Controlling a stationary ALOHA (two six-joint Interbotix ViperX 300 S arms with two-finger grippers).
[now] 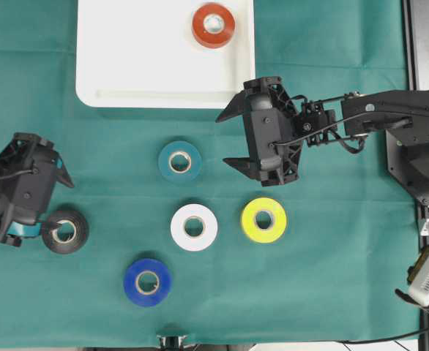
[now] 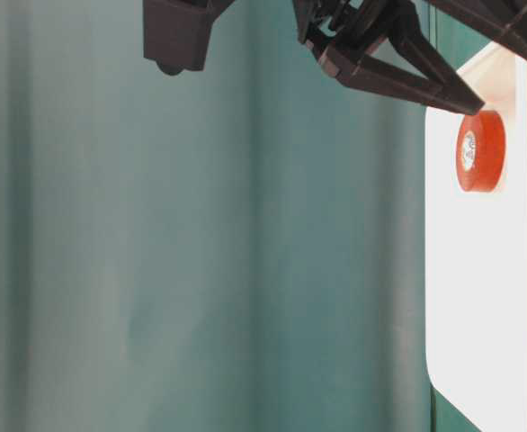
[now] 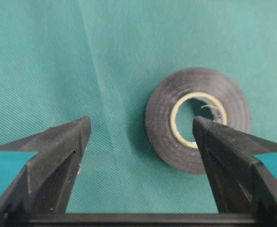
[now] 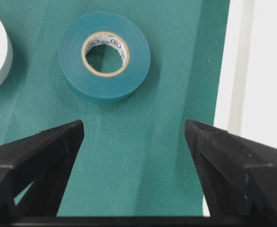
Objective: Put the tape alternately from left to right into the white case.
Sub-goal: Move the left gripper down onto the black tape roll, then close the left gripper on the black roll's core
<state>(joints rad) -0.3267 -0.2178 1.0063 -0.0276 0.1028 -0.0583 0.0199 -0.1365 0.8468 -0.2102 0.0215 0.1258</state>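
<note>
Six tape rolls are in play: one in the case, five flat on the green cloth.

Nearest the cloth's left edge lies the black roll (image 1: 65,231), and the left gripper (image 1: 52,191) sits right over it, jaws spread wide and holding nothing. From the left wrist view, the black roll (image 3: 198,119) is off-centre between the jaws: it sits toward the right-hand finger (image 3: 233,151), whose tip overlaps the roll's pale core, while the other finger (image 3: 58,151) stands well clear over bare cloth. My guess is that the gripper must shift toward the roll's side before closing, so that the jaws straddle it. The roll lies flat with its hole facing up.

Over the middle of the cloth, just below the case's lower right corner, hovers the right gripper (image 1: 229,139), also spread and empty. The teal roll (image 1: 180,161) lies just ahead of its fingertips, flat and untouched. The left arm is plainly the nearer one to the black roll.

At the cloth's far edge, the white case (image 1: 127,66) holds only the red roll (image 1: 214,25), near its upper right corner. White (image 1: 194,227), yellow (image 1: 263,219) and blue (image 1: 148,281) rolls wait on the cloth, toward its near edge.
</note>
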